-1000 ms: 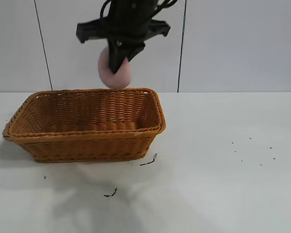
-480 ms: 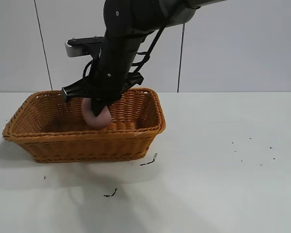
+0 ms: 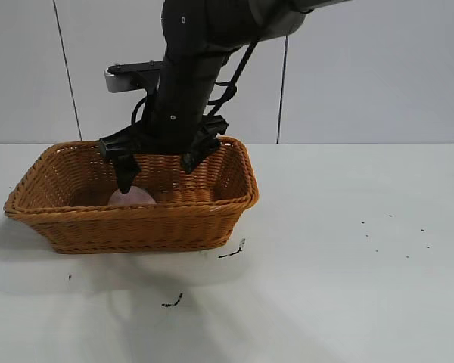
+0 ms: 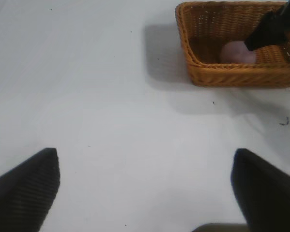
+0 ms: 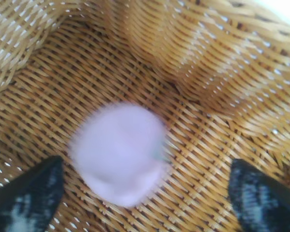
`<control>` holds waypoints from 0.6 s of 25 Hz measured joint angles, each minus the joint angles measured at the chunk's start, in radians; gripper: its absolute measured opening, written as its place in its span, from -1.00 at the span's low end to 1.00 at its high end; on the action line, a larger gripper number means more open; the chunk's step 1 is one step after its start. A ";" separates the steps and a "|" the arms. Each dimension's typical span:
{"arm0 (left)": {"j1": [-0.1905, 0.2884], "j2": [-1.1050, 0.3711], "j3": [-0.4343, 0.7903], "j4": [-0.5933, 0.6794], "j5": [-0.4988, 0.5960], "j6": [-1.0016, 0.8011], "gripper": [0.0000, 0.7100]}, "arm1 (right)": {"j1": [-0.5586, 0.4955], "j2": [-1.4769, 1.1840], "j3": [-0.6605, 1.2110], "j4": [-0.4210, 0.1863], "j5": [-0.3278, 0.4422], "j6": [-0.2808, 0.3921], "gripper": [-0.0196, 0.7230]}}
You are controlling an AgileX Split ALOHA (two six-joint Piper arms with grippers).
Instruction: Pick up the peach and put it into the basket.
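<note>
I take the basket (image 3: 136, 195) as my landmark and read across from its left end. Well off to that side my left pincer (image 4: 145, 186) hangs idle over bare table (image 3: 348, 287), its fingers spread wide with nothing between them.

Inside the basket, left of its middle, the peach (image 3: 132, 197) lies on the woven floor — only its top shows over the near rim from outside, while the right wrist view has it whole against the weave. It is a pale pink, matte, rounded lump, slightly egg-shaped and far smaller than the basket.

I judge it light and probably a little soft, with a dull skin that should not slip much; being round, it may roll on the uneven wicker. If I had to take it again, I would close across its widest part from above.

Directly over it, reaching down below the basket's rim, my right pincer (image 3: 159, 162) stands spread — one finger either side of the peach, neither touching it. The peach looks placed.
</note>
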 joint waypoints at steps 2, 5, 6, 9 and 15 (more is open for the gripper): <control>0.000 0.000 0.000 0.000 0.000 0.000 0.95 | -0.031 -0.006 -0.041 0.003 0.035 0.002 0.91; 0.000 0.000 0.000 0.000 0.000 0.000 0.95 | -0.106 -0.007 -0.055 0.004 0.081 0.003 0.91; 0.000 0.000 0.000 0.000 0.000 0.000 0.95 | -0.140 -0.007 -0.055 0.003 0.097 0.003 0.91; 0.000 0.000 0.000 0.000 0.000 0.000 0.95 | -0.246 -0.006 -0.055 0.001 0.139 -0.001 0.93; 0.000 0.000 0.000 0.000 0.000 0.000 0.95 | -0.460 -0.006 -0.055 -0.008 0.243 -0.026 0.93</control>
